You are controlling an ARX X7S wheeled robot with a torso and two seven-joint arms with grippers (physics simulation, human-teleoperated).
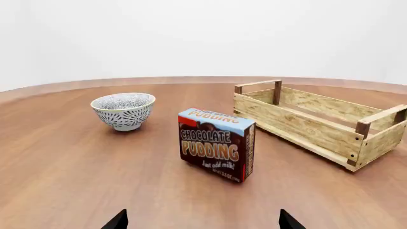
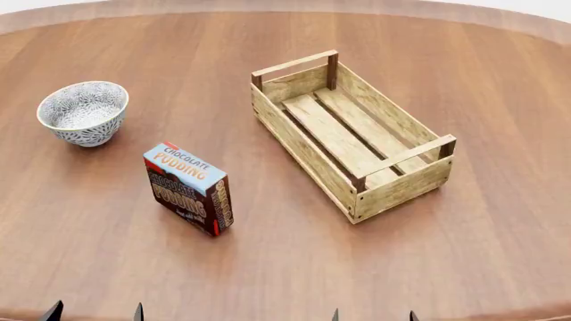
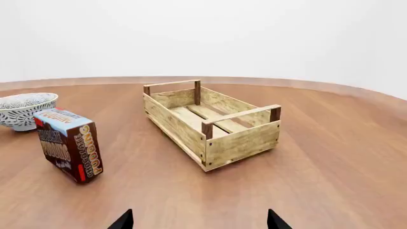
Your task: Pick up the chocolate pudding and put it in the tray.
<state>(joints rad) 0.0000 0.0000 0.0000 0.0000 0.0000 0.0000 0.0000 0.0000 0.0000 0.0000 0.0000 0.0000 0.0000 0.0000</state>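
Observation:
The chocolate pudding [image 2: 189,188] is a small carton with a light blue top, dark brown sides and a red edge. It stands upright on the wooden table, left of centre, and shows in the left wrist view [image 1: 216,143] and the right wrist view [image 3: 68,143]. The tray [image 2: 352,132], a long crate of light wooden slats with bar handles, lies empty to its right; it also shows in both wrist views [image 1: 318,120] [image 3: 213,122]. My left gripper [image 2: 95,312] and right gripper [image 2: 372,315] are open and empty at the table's near edge, well short of the carton.
A grey-white patterned bowl [image 2: 84,112] stands at the left, behind the carton. The round brown table [image 2: 499,221] curves away at the far side and a plain white wall stands behind it.

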